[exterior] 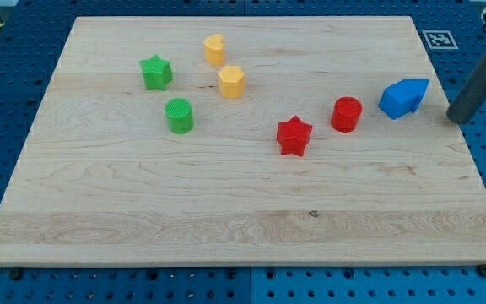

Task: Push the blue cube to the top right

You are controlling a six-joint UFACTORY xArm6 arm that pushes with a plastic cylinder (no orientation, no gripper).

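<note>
The counter [243, 211] is a pale wooden board with visible grain, lying on a blue perforated base [7, 84]; a black-and-white marker tag [439, 39] sits just off the board's top-right corner. The blue cube [403, 97] rests near the board's right edge, in the upper half — taken here as the landmark. My tip [457, 119] stands just to the view's right of it, apart from it, the dark rod slanting up out of view; it has no gripper and holds nothing. To the cube's left, close by, is a red cylinder [347, 114], then a red star [294, 135] lower-left. Far to its left — two yellow blocks [214, 50] [231, 82], a green star [156, 73] and a green cylinder [179, 115].
</note>
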